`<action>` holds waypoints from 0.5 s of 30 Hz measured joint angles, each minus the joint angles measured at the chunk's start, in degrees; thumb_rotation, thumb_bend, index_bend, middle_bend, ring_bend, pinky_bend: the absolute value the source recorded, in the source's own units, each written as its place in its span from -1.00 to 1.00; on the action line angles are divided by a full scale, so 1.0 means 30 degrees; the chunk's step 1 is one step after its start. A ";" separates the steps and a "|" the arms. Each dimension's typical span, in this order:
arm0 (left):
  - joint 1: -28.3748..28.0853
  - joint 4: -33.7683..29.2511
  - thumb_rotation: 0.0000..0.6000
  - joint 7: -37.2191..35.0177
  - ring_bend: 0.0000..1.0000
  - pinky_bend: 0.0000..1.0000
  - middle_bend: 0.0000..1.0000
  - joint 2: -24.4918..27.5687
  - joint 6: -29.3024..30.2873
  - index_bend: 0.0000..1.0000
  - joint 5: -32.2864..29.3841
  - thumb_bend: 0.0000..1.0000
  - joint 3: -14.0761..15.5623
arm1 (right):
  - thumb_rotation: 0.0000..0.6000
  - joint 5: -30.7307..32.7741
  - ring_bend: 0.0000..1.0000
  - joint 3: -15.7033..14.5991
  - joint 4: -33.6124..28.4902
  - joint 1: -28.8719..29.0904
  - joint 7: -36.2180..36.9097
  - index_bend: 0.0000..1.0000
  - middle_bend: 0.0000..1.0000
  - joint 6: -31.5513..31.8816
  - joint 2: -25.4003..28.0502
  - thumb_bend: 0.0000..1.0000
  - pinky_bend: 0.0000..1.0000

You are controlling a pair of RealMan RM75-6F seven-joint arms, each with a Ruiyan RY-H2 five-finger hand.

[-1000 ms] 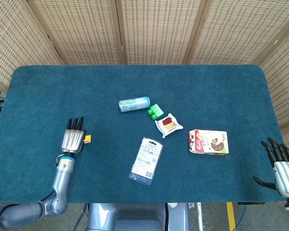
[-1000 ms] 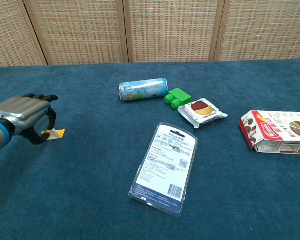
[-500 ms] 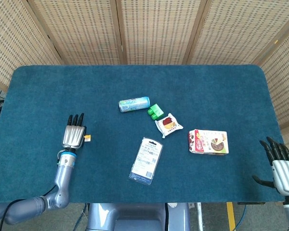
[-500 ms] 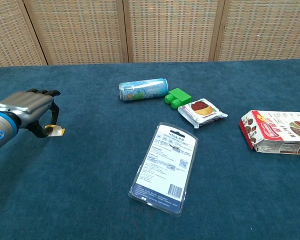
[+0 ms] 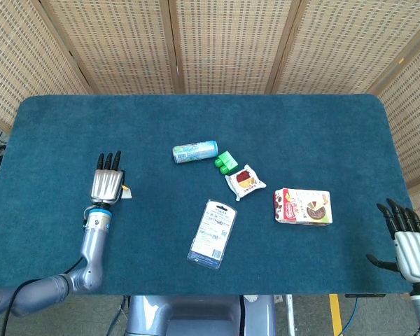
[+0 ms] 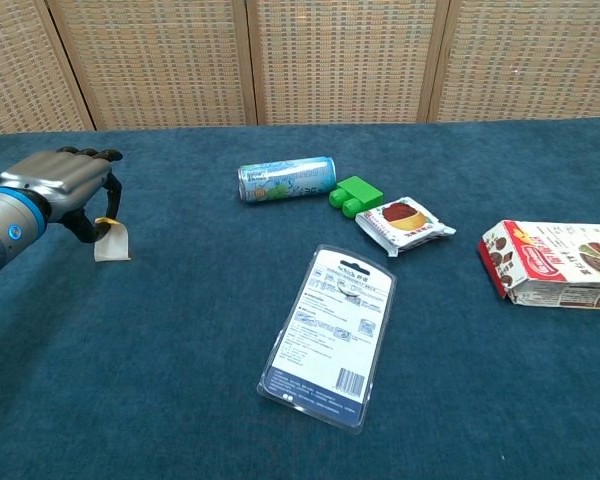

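My left hand hovers over the left part of the blue table, fingers stretched forward. In the chest view the left hand pinches a small pale packet with a yellow top, which hangs just above the cloth; in the head view the small packet peeks out at the hand's right side. My right hand sits at the table's near right corner, fingers spread, holding nothing; the chest view does not show it.
A light blue can lies on its side mid-table beside a green block. A snack packet, a red and white box and a flat blister pack lie nearer the front.
The left hand has moved forward slightly and risen, lifting the small packet, which now hangs upright from the thumb. The right hand has barely moved.
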 measured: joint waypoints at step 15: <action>0.0135 -0.1953 1.00 -0.0959 -1.00 -1.00 -1.00 0.1211 0.1193 -0.02 0.0920 -0.23 -0.0309 | 1.00 -0.0087 -1.00 -0.0039 -0.0055 -0.0036 -0.0028 -1.00 -1.00 0.0107 0.0024 -0.89 -1.00</action>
